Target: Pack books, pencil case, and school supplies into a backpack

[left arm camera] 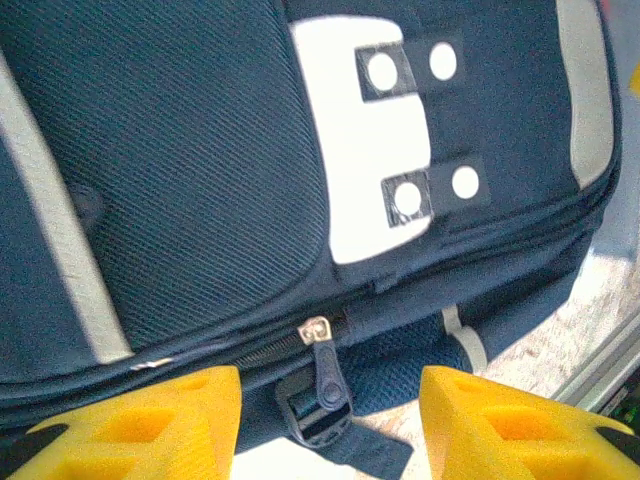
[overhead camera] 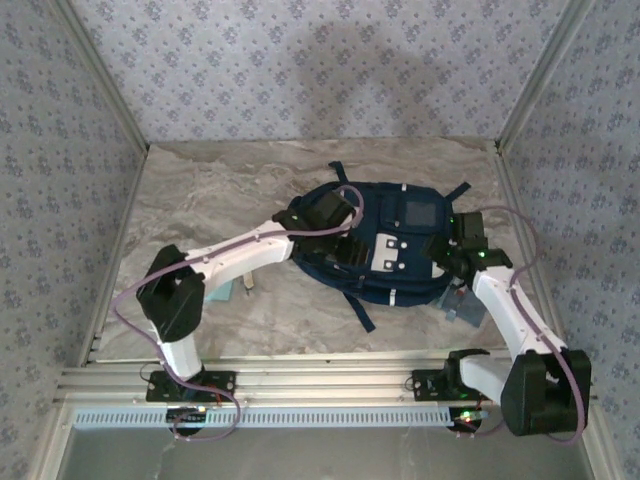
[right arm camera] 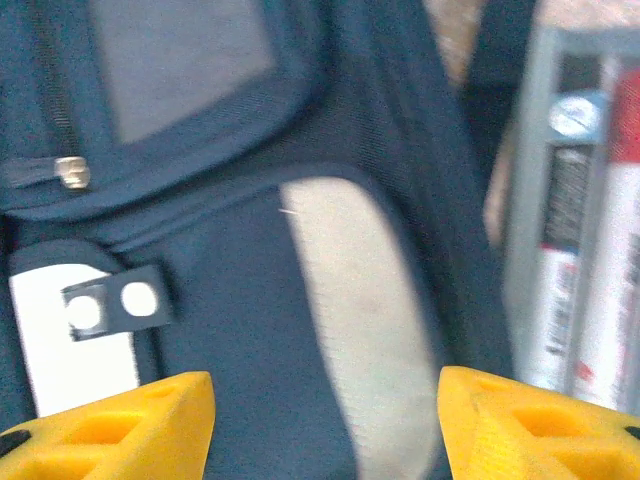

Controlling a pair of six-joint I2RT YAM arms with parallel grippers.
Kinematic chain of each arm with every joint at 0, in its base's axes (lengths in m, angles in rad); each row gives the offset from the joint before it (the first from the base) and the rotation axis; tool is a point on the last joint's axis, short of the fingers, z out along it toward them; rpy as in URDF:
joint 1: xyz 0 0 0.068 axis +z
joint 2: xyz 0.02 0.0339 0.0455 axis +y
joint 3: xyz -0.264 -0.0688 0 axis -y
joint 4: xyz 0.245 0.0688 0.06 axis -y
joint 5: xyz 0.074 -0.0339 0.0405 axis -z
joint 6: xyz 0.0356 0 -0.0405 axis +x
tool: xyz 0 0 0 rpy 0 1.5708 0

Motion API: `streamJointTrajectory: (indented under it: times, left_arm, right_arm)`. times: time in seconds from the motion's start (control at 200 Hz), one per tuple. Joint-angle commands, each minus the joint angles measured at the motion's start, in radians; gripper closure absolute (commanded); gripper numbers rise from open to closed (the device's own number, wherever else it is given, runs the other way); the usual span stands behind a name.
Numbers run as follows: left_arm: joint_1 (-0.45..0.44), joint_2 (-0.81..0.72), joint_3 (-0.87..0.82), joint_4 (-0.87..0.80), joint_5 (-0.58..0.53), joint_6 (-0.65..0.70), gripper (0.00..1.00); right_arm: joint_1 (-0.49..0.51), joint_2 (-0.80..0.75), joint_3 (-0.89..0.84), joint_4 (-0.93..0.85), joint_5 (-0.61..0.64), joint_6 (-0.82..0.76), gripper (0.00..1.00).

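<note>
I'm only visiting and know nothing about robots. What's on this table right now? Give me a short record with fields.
surface: marble-patterned table
main item: navy backpack, lying flat mid-table
left end effector: open, empty, above the backpack by a zip pull
right end effector: open, empty, above the backpack's right side
pencil case: on the table beside the backpack, not packed
light-blue pad: on the table by the left arm, not packed

No text can be read; labels on the pens [right arm camera: 567, 210] inside the pencil case [right arm camera: 525, 150], at 3 o'clock, are blurred.
</note>
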Motion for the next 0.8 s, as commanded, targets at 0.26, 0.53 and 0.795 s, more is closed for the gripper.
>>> streamJointTrajectory:
  times: [0.26,0.53,0.795]
  left_arm:
    - [-0.114,0.211,0.187,-0.267,-0.087,0.066,0.50]
    - [-0.117,0.330,0.271,-0.333,-0.197,0.076,0.51]
    - [-0.101,0.372,0.315,-0.330,-0.199,0.073,0.60]
  right_arm:
    - [-0.027,0.067,-0.104,0.075,-0.027,0.045,0.37]
    - [-0.028,0.118,-0.113,0.131,-0.033,0.058,0.37]
    - [-0.029,0.060,-0.086,0.077,-0.013,0.042,0.37]
